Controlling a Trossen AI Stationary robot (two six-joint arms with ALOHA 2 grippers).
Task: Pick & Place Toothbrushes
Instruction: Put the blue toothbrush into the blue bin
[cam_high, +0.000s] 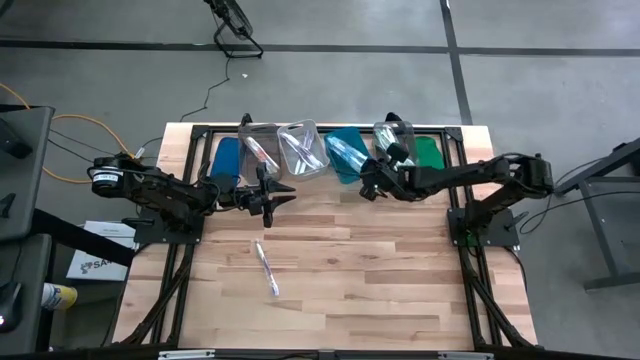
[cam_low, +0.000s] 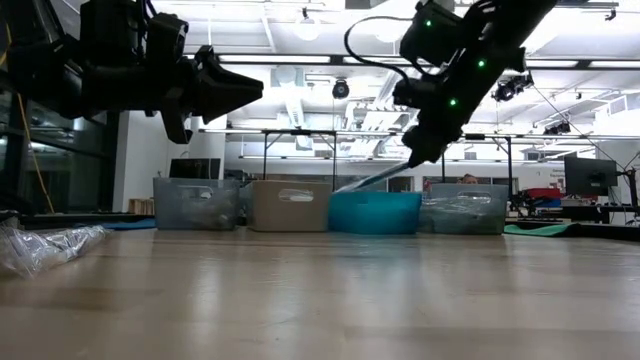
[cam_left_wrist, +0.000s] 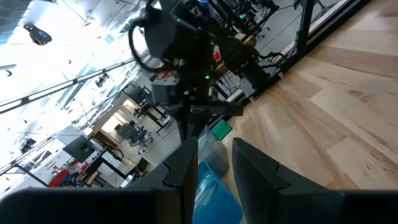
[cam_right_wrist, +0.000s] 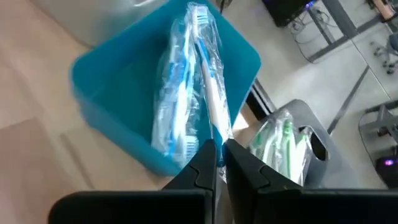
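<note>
Right tool (cam_right_wrist: 219, 149) is gripping a wrapped toothbrush (cam_right_wrist: 208, 87), white handle with blue accents, over the teal bin (cam_right_wrist: 112, 81). Left tool (cam_high: 283, 193) is hanging part open, empty, above the desk (cam_high: 380, 280).

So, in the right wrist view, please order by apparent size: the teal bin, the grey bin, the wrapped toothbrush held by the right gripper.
1. Teal bin, largest.
2. Grey bin, though partly cut off and hidden.
3. Wrapped toothbrush, thinnest, held in the right gripper.
</note>
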